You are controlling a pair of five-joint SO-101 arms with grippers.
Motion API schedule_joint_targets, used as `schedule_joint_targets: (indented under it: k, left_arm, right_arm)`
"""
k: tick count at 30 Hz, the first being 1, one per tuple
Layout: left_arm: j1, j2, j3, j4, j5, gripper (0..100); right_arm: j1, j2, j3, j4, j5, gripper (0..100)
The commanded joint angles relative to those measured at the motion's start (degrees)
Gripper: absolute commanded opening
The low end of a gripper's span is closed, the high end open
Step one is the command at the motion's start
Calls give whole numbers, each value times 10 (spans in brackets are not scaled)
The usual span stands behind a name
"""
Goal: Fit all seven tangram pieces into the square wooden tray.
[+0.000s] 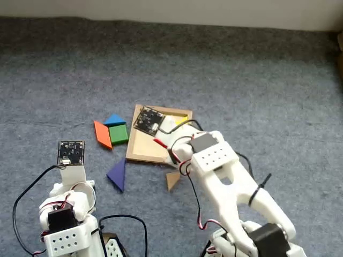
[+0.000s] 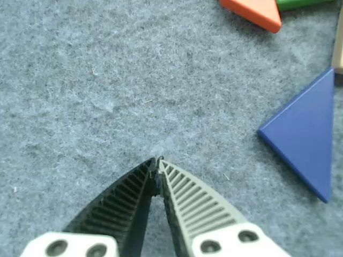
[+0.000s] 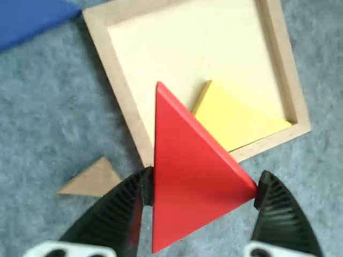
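Holding the red triangle (image 3: pixel 185 166) tight, my right gripper (image 3: pixel 204 181) hangs over the wooden tray (image 1: pixel 140 157) in the middle of the high view. My left gripper (image 2: pixel 156 167), lower left, is squeezed closed with nothing in it.

left arm (image 1: pixel 67 214) and right arm (image 1: pixel 236 182): white plastic shells, hole grids on the housings, black servos. Black square camera board (image 1: pixel 71 152) on each wrist; black and red cables (image 1: pixel 24 195) loop behind the board. Black tie (image 1: pixel 261 187) round the right arm. On the left gripper (image 2: pixel 157 160) jaws ribbed, one black, one grey-tan; on the right gripper (image 3: pixel 201 187) jaws ribbed black, white screw mounts
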Motion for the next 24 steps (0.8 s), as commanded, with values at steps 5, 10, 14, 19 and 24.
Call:
schedule_joint_targets:
  k: [5,10,14,19,24]
  left_arm:
    - [-5,-26,11,3,4,7]
    - [-5,-26,11,3,4,7]
    - [-5,-26,11,3,4,7]
    - [-5,-26,11,3,4,7]
    - [-5,-26,11,3,4,7]
  right_arm:
    - [-44,134,-115,-15,95,235]
    - [-44,194,-135,-65,120,235]
    - [-52,213,-141,-88,120,235]
    - [-54,213,-145,-88,117,244]
    - [-66,212,-144,-87,65,362]
